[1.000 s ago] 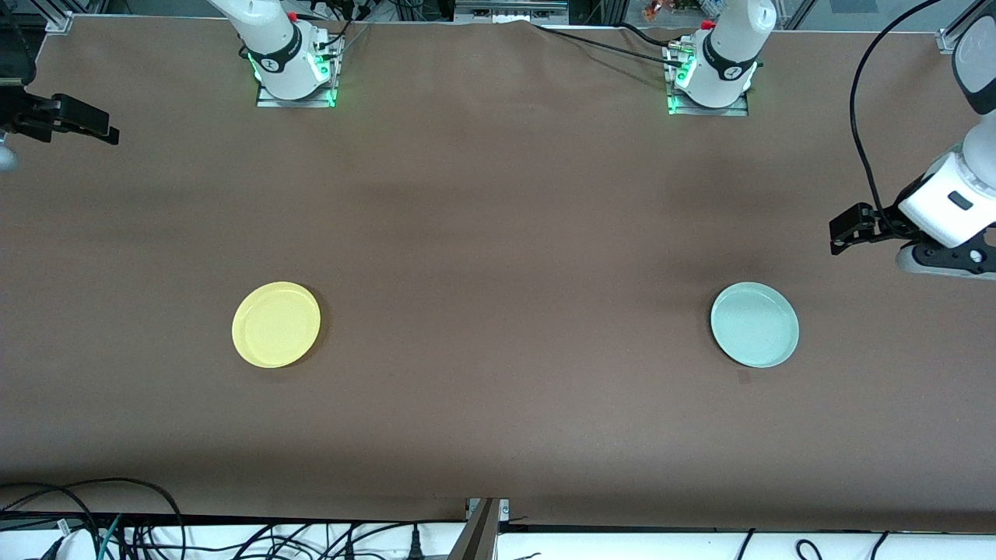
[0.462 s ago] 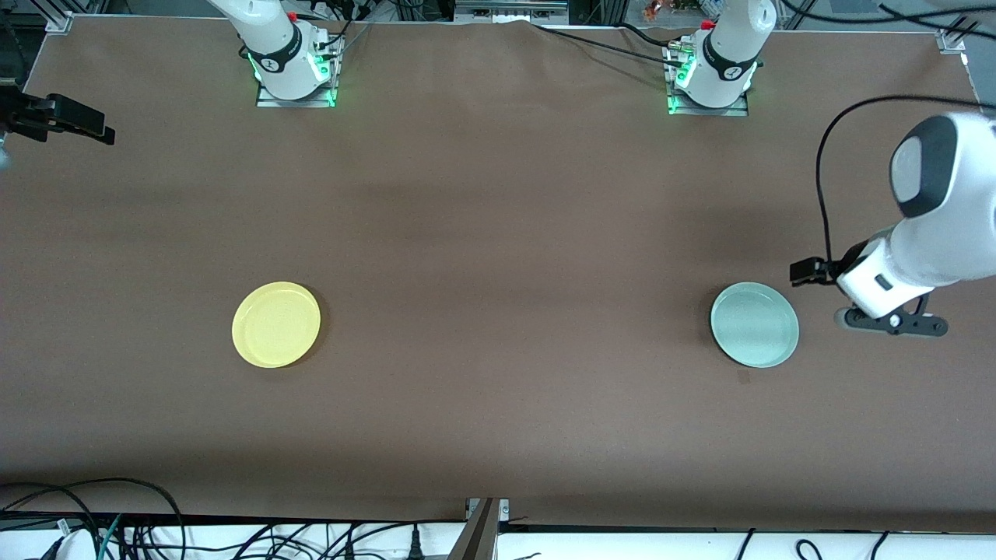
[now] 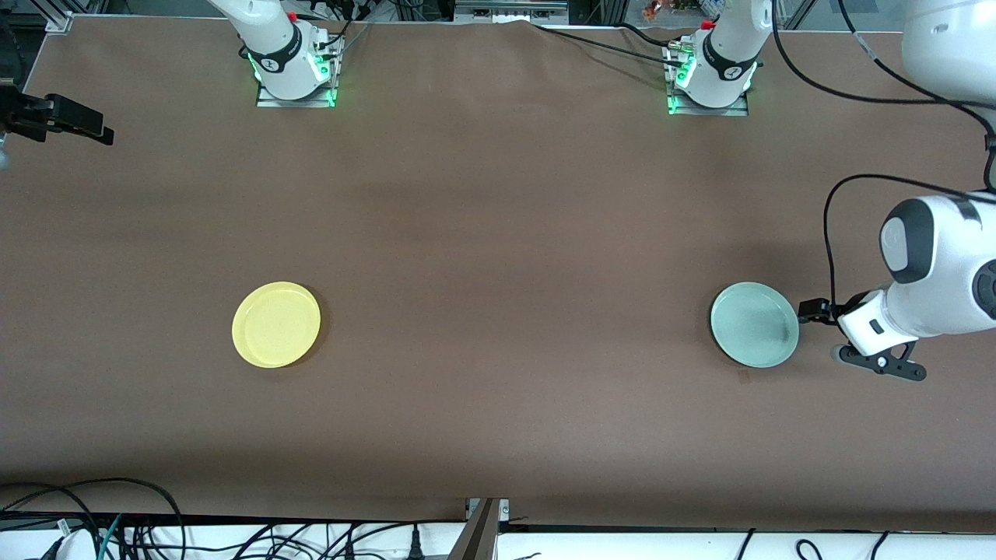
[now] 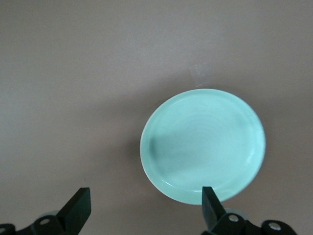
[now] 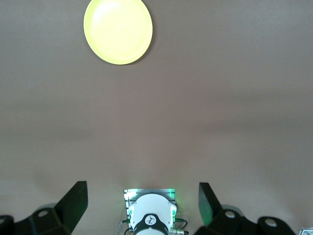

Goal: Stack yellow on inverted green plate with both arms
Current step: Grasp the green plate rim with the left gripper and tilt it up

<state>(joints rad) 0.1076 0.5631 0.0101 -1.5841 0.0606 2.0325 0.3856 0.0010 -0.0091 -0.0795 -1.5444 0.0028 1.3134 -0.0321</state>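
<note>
Left gripper [image 3: 809,311] hangs spread wide and empty just beside the green plate [image 3: 754,324] (rim-up, at the left arm's end). Right gripper [image 3: 70,123], also wide and empty, waits at the right arm's end, well apart from the yellow plate [image 3: 276,324].

Bare brown table [image 3: 498,233] surrounds both plates. The yellow plate [image 3: 276,324] and green plate [image 3: 755,324] lie well apart with nothing between them. The left gripper [image 3: 809,309], fingers spread, sits just beside the green plate's rim at the left arm's end. The right gripper [image 3: 78,124], jaws apart, waits over the table edge.
</note>
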